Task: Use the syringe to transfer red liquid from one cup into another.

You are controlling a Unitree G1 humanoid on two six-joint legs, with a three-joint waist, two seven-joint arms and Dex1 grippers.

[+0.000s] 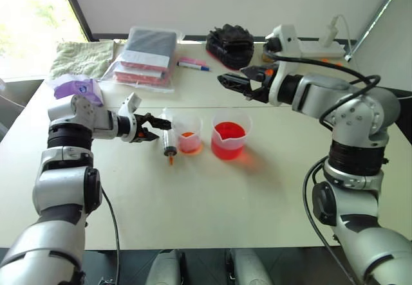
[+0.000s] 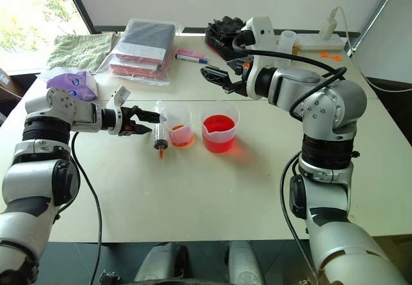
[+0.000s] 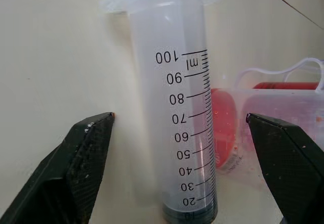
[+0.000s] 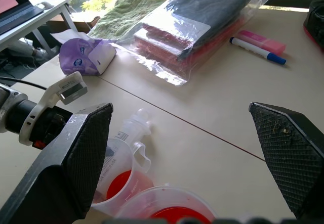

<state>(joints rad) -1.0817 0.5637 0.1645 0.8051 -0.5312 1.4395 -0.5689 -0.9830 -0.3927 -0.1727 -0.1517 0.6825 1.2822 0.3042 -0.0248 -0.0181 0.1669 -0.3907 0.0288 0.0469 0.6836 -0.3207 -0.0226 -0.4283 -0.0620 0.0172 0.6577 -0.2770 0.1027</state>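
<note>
The syringe [image 1: 168, 141] lies on the table with its orange tip toward the near edge and its dark seal low in the empty barrel [image 3: 177, 133]. Just right of it stands the smaller cup [image 1: 189, 137] with some red liquid in its lower part. Further right is the wider beaker [image 1: 229, 139] of red liquid [image 1: 228, 132]. My left gripper [image 1: 151, 127] is open at the syringe's left side, and its fingers [image 3: 86, 163] straddle the barrel without touching it. My right gripper [image 1: 235, 82] hovers open above and behind the beaker, holding nothing.
At the back of the table lie a plastic bag of folded cloths [image 1: 145, 56], a green towel [image 1: 80, 56], a purple packet [image 1: 78, 91], a blue-capped pen [image 1: 193, 65], a black bundle [image 1: 230, 44] and a white power strip [image 1: 322, 50].
</note>
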